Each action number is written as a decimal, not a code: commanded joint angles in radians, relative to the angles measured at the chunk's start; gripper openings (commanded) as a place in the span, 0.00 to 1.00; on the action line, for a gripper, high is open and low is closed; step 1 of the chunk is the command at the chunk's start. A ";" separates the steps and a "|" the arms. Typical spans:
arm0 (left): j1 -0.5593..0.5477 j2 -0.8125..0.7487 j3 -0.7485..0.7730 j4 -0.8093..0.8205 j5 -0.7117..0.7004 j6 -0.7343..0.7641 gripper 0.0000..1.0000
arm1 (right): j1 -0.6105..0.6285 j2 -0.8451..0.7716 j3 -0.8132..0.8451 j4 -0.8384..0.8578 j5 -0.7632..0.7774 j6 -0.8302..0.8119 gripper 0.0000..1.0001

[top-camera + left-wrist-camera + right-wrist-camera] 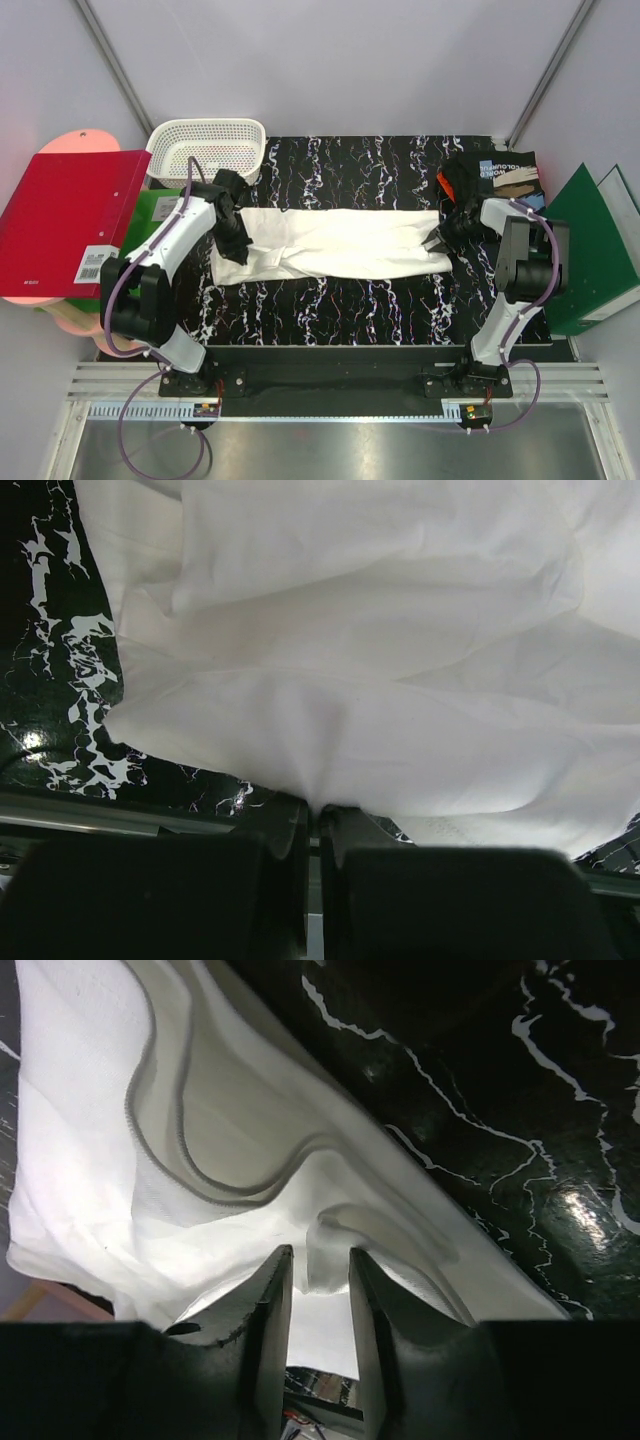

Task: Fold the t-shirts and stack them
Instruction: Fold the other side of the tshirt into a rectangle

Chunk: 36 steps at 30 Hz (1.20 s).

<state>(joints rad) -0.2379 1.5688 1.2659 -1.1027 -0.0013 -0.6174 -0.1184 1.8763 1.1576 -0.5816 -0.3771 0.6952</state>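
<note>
Black, blunt gripper fingers fill the bottom of each wrist view. The left gripper has its two fingers pressed almost together, and a pinch of the white t-shirt is drawn into the thin slit between them. The right gripper has its fingers a little further apart, open around a soft raised fold of the same shirt. A ribbed, curving hem shows just beyond that fold.

From above, the white t-shirt lies at the centre of the table as a long, flattened band stretched from nine o'clock to three o'clock. The cloth is matte and softly creased, and its left end is wider and more rumpled. The left gripper bites the nine o'clock end and the right gripper is open at the three o'clock end. The tabletop is glossy black with white marble-like veins.

At two o'clock, a black t-shirt with tan, blue and white print sits folded into a squarish pad, and a bit of red-orange cloth pokes out at its left edge. At eleven o'clock stands a white plastic lattice basket with rounded corners. A stiff red binder lies off the table edge at nine o'clock, partly over a green binder. A dark green binder leans at three o'clock.
</note>
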 commanded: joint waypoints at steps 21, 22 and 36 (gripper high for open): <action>0.057 0.180 0.285 0.110 -0.006 0.057 0.99 | 0.036 -0.264 -0.085 -0.023 0.087 -0.106 0.40; 0.057 0.163 0.277 0.116 0.021 0.064 0.99 | 0.036 -0.272 -0.088 -0.023 0.087 -0.108 0.40; 0.003 0.112 0.102 0.078 -0.041 0.151 0.82 | 0.036 -0.236 -0.085 -0.020 0.060 -0.103 0.40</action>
<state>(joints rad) -0.2359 1.6772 1.3907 -1.0019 0.0280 -0.4992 -0.0906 1.6413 1.0595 -0.6067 -0.3031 0.6022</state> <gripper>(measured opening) 0.484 0.396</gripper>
